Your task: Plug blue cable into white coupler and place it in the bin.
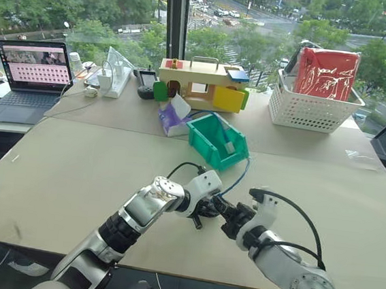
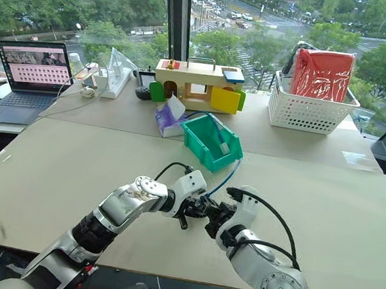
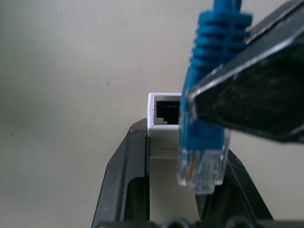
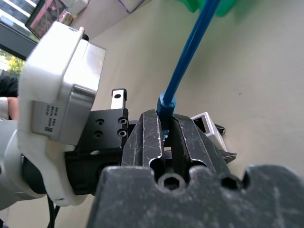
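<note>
left gripper (image 3: 185,142): clamped on white coupler (image 3: 164,118), socket exposed | right gripper (image 4: 164,137): clenched on blue cable (image 4: 190,52) near its plug, held just beside the socket | bin (image 1: 210,143): on table (image 1: 74,174), beyond both grippers

Daylit beige tables (image 1: 74,174) stand before tall windows (image 1: 89,11) overlooking green trees and streets.

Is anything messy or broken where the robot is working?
Nothing looks broken or spilled. The left gripper holds the white coupler with its socket empty, and the right gripper pinches the blue cable close by, its clear plug not in yet. The cable's other end trails into the bin.
</note>
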